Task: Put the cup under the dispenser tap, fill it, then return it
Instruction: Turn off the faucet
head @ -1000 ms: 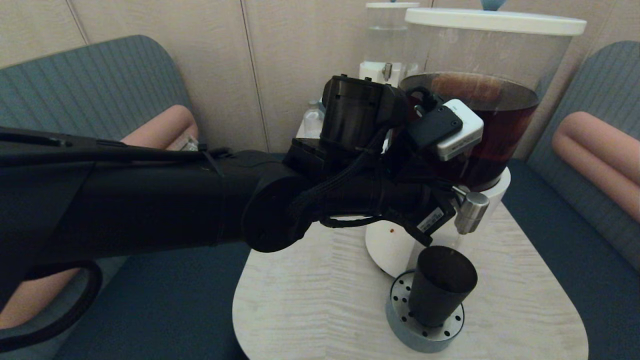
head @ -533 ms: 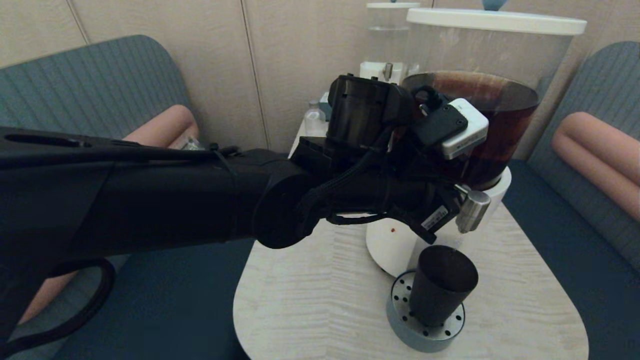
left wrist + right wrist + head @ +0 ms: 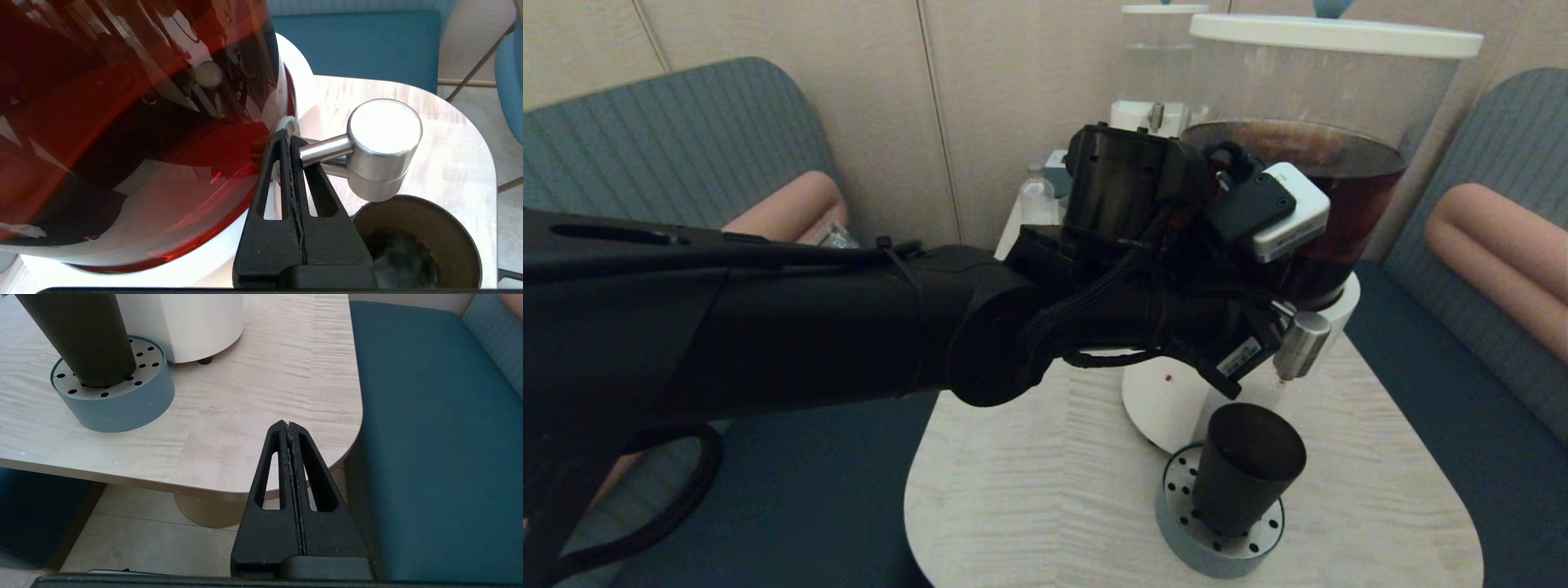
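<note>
The black cup (image 3: 1245,469) stands upright on a round grey perforated drip stand (image 3: 1217,543), right below the dispenser tap (image 3: 1300,345). In the left wrist view the steel dispenser tap (image 3: 382,143) juts from the white base above the cup's (image 3: 416,245) open mouth. My left gripper (image 3: 286,136) is shut with nothing between its fingers. Its tips rest against the tap's thin steel stem (image 3: 325,149), close to the jar wall. My right gripper (image 3: 289,424) is shut and empty, low by the table's front right corner.
The big dispenser (image 3: 1298,204) holds dark brown liquid on a white base (image 3: 1164,400). A smaller clear dispenser (image 3: 1156,73) stands behind it. Teal benches (image 3: 429,437) flank the light wood table (image 3: 1029,490). My left arm crosses the table's left half.
My left arm has barely moved, its shut fingers still at the tap. The cup and stand have stayed put.
</note>
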